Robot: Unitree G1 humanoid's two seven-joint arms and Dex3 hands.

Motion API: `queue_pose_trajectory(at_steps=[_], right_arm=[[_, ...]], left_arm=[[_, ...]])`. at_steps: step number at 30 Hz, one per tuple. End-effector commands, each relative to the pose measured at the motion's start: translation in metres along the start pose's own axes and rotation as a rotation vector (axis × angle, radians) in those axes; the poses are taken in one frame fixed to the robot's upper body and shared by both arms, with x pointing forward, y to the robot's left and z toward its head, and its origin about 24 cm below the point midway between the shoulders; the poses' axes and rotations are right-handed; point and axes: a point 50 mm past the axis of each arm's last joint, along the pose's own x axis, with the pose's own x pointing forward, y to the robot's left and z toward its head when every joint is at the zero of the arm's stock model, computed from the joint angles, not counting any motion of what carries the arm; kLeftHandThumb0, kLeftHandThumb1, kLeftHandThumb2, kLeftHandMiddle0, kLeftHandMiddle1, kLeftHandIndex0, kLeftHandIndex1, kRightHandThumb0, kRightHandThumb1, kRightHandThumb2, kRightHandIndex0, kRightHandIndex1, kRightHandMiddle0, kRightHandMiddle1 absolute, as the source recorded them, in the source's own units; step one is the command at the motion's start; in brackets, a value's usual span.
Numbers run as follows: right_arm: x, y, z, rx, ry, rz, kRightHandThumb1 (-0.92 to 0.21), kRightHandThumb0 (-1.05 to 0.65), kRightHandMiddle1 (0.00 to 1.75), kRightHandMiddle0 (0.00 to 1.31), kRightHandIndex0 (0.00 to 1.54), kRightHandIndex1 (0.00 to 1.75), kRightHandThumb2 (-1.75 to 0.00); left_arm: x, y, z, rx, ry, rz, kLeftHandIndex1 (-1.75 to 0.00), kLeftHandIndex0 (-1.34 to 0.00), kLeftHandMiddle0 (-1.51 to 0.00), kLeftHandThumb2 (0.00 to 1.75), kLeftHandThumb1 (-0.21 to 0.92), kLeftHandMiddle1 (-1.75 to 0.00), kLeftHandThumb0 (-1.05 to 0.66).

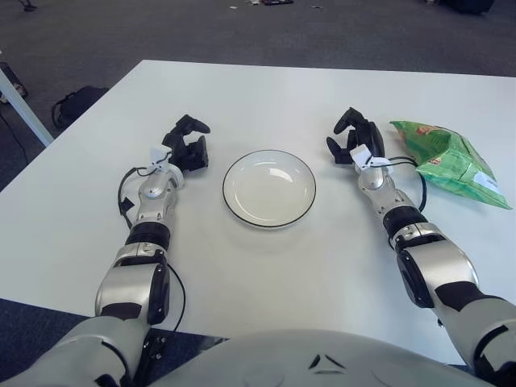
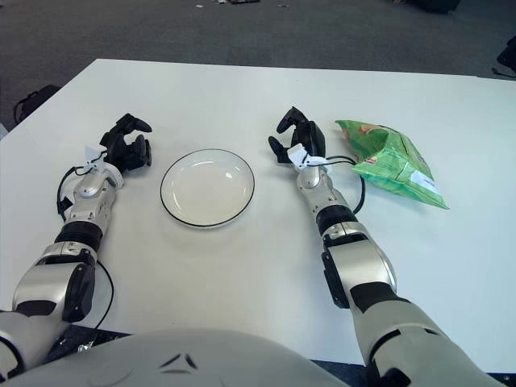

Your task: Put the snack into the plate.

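Observation:
A green snack bag [image 1: 447, 157] lies on the white table at the right. A white plate [image 1: 268, 188] with a dark rim sits in the middle, with nothing in it. My right hand [image 1: 351, 139] hovers between plate and bag, just left of the bag and apart from it, its black fingers loosely curled and holding nothing. My left hand [image 1: 187, 145] shows left of the plate, fingers relaxed and holding nothing.
The white table [image 1: 266, 97] stretches far behind the plate. Its left edge borders dark carpet where a black bag [image 1: 74, 103] lies on the floor. A white table leg [image 1: 20, 105] stands at the far left.

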Motion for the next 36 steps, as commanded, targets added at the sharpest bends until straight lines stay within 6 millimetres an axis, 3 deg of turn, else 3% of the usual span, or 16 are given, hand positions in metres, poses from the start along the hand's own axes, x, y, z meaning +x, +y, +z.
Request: queue_pose_trajectory(at_steps=[1,8,15,23,36], right_arm=[[-0.034,0.013,-0.038,-0.111,0.125,0.093,-0.34,-0.48,1.75,0.6,1.26,1.75,-1.29],[-0.033,0.01,-0.039,-0.133,0.114,0.068,-0.34,-0.47,1.75,0.59,1.26,1.75,-1.28],[-0.019,-0.003,-0.025,-0.123,0.036,-0.002,-0.34,-0.48,1.75,0.6,1.26,1.75,-1.28],[-0.021,-0.011,-0.018,-0.252,-0.114,-0.091,-0.38,-0.46,1.75,0.57,1.24,1.75,-1.24],[-0.014,-0.039,0.001,-0.467,-0.365,-0.243,-0.52,-0.42,1.75,0.46,0.87,1.75,-1.06]], left_arm=[[-0.023,-0.008,-0.037,-0.028,0.143,-0.003,-1.75,-0.46,-1.19,1.08,0.51,-1.75,-0.42],[-0.022,-0.009,-0.037,-0.024,0.146,-0.004,-1.75,-0.46,-1.19,1.08,0.5,-1.75,-0.42],[-0.02,-0.011,-0.036,-0.039,0.147,-0.005,-1.75,-0.46,-1.16,1.07,0.51,-1.75,-0.42],[-0.02,-0.013,-0.037,-0.032,0.153,-0.005,-1.75,-0.45,-1.18,1.06,0.52,-1.75,-0.42],[-0.018,-0.016,-0.037,-0.033,0.153,0.0,-1.75,-0.45,-1.16,1.06,0.52,-1.75,-0.42]])
